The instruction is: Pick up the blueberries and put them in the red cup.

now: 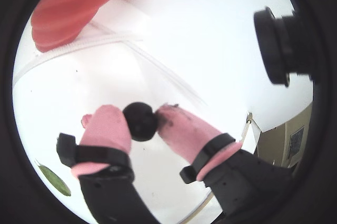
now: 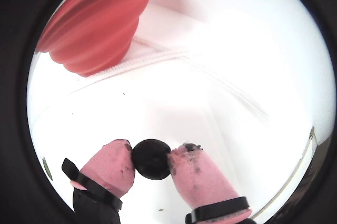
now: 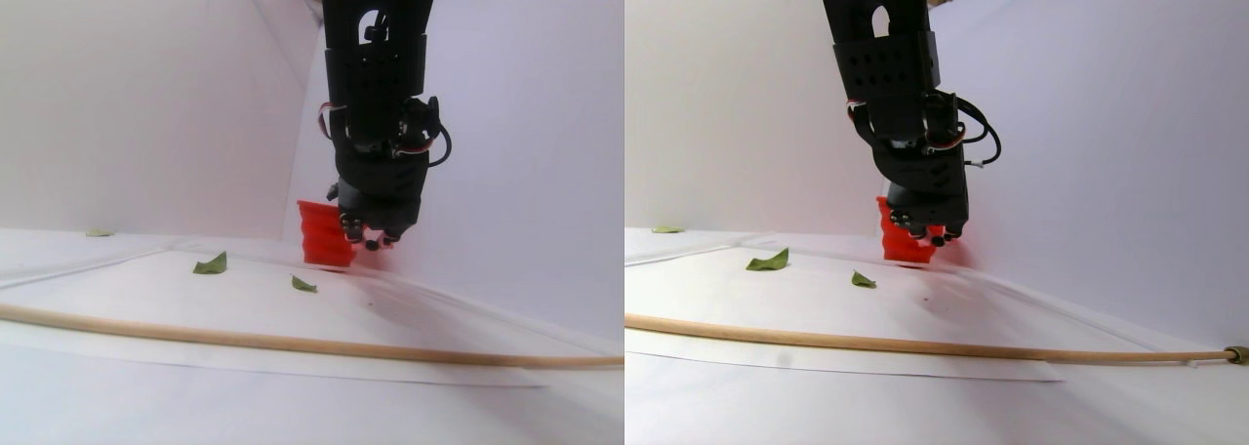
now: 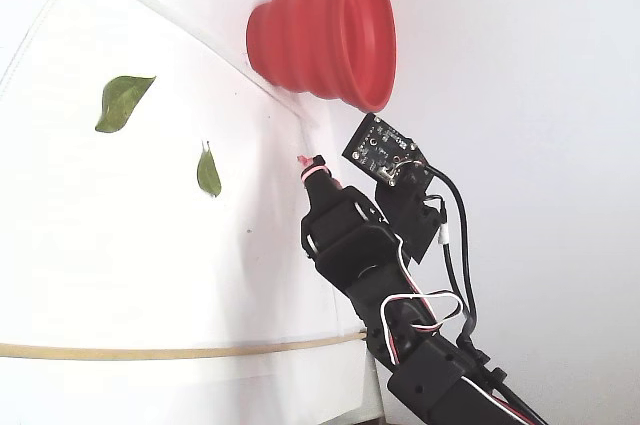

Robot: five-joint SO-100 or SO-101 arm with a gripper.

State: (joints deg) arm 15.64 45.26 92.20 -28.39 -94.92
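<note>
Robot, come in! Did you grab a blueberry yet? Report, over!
Gripper shut on one blueberry, lifted off the table. Red cup upright ahead, not reached yet. Path looks open; leaves off to the side.

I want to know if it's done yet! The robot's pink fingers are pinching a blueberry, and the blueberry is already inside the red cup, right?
Not yet. Both wrist views show the gripper pinching the blueberry above the white surface, with the red cup standing apart, farther ahead. The rest is right: the pink fingers do hold it.
</note>
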